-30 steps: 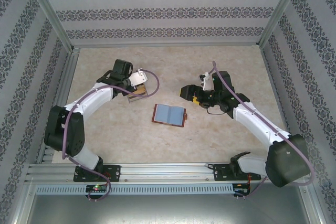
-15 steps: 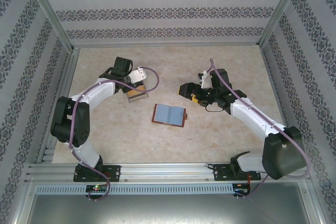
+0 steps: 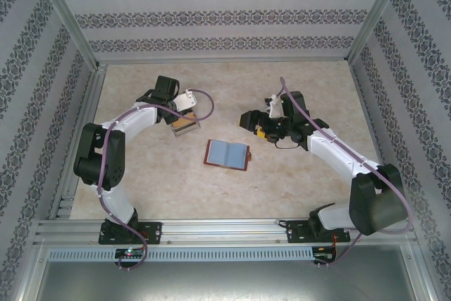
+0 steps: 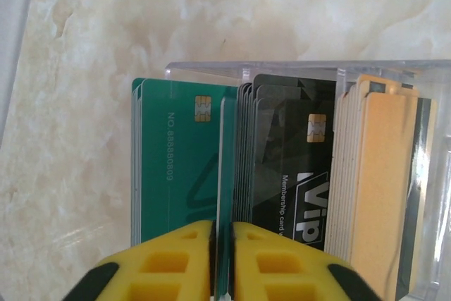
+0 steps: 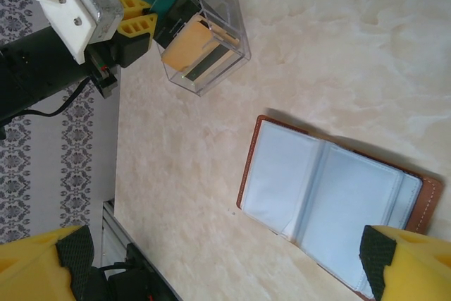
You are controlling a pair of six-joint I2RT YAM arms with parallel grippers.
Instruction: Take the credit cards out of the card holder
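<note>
The brown card holder point(image 3: 227, 153) lies open and flat mid-table, its blue-grey sleeves point(image 5: 331, 195) showing no cards. The credit cards stand on edge in a clear plastic box point(image 4: 296, 67): teal ones point(image 4: 176, 167) on the left, black ones point(image 4: 289, 153) in the middle, tan-yellow ones point(image 4: 380, 174) on the right. My left gripper point(image 4: 223, 259) hangs over the box point(image 3: 184, 125), its jaws closed on the edge of a teal card between the teal and black stacks. My right gripper point(image 3: 254, 126) hovers open to the right of the card holder with nothing in it point(image 5: 224, 259).
Metal frame posts and patterned walls ring the marble-look table point(image 3: 296, 89). The left gripper point(image 5: 151, 17) and the box point(image 5: 232, 40) sit near the table's left edge, seen from the right wrist. Bare tabletop lies in front of the card holder.
The left arm has folded its elbow back while its gripper stayed over the box with the teal card. The right arm's elbow has shifted slightly. The card holder has not moved.
</note>
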